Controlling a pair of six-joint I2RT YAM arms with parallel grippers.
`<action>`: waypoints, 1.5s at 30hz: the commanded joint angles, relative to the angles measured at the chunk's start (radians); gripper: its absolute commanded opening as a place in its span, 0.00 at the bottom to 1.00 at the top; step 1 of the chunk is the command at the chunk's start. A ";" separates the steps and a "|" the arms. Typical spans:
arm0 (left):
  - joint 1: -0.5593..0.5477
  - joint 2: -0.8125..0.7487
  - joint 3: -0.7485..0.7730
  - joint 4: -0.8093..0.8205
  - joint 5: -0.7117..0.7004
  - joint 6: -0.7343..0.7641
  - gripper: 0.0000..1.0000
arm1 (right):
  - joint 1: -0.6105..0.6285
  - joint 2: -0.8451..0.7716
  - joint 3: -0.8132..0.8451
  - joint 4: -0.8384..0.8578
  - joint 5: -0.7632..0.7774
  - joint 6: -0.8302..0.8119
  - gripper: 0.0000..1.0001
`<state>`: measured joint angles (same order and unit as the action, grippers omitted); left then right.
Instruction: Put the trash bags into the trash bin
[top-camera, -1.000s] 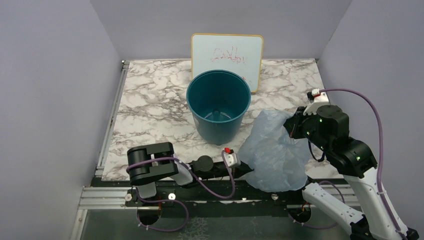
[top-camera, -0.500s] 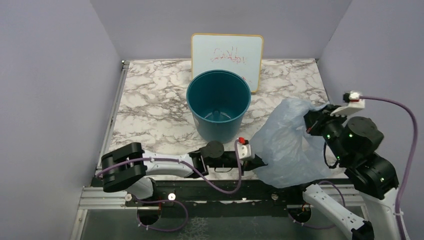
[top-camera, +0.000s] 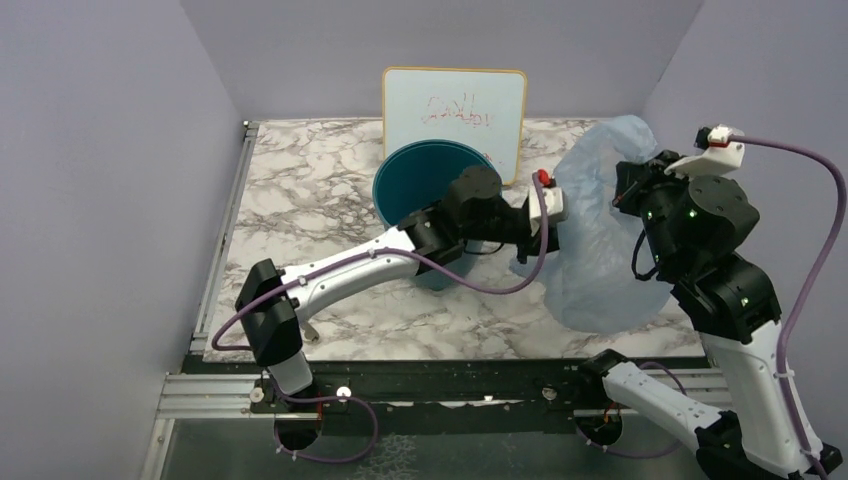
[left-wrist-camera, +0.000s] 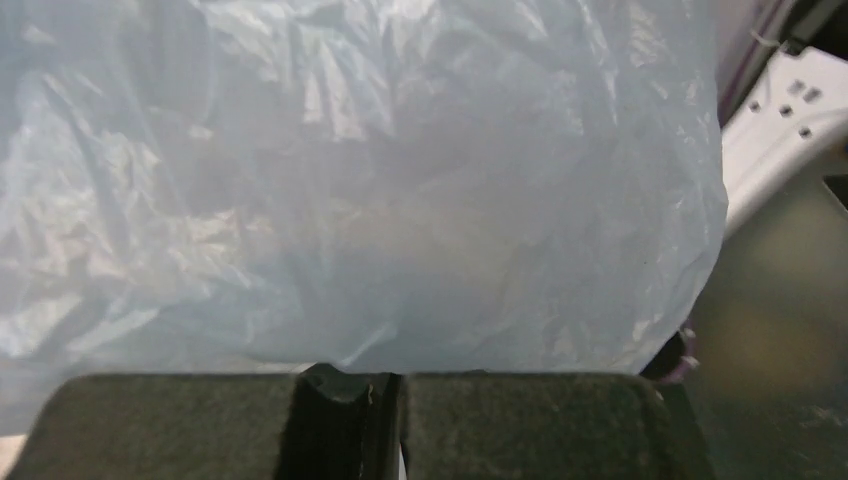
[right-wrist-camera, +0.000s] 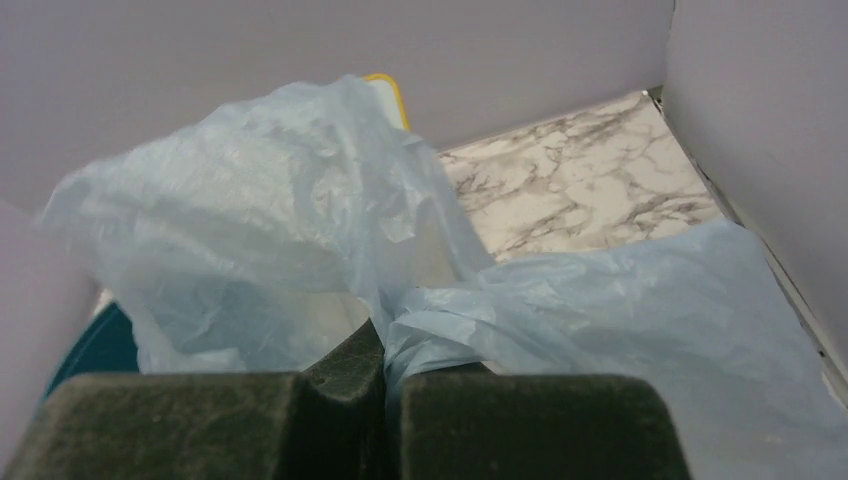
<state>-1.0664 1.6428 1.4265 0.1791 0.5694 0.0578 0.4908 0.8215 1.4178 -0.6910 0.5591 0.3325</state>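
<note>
Plastic filled the space between the two claws: one trash bag (top-camera: 600, 240), thin, crinkly and pale blue, hung in the air at about three o'clock from the trash bin (top-camera: 412, 183), clear of the marble table (top-camera: 310, 190). Its upper bunch was clamped in the right gripper (top-camera: 622, 190), whose jaws were pressed together on a fold, as the right wrist view showed (right-wrist-camera: 385, 335). The left gripper (top-camera: 545, 235) pinched the bag's nine o'clock edge, its jaws shut tight on the film in the left wrist view (left-wrist-camera: 345, 378). The rest of the sheet drooped toward five o'clock, below the right wrist.

Counted: one bag, one teal bin, one whiteboard (top-camera: 455, 105) standing at twelve o'clock behind the bin, two arms.

The left arm stretched long from its base at seven o'clock, crossing over the bin's near rim toward two o'clock. The right arm stood raised and folded at the table's three o'clock side, its wrist turned toward nine o'clock.
</note>
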 joint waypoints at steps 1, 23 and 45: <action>0.069 0.091 0.267 -0.256 0.106 0.153 0.00 | 0.001 0.015 0.059 0.139 -0.011 0.024 0.01; 0.339 -0.020 0.466 -0.184 -0.055 0.432 0.00 | 0.001 0.191 -0.008 0.482 -0.362 -0.051 0.00; 0.339 -0.293 0.326 -0.425 -0.056 0.280 0.00 | 0.001 0.218 -0.036 0.487 -0.399 -0.037 0.00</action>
<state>-0.7280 1.4006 1.7695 -0.1188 0.5003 0.4229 0.4908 1.0363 1.3750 -0.1963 0.1783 0.2901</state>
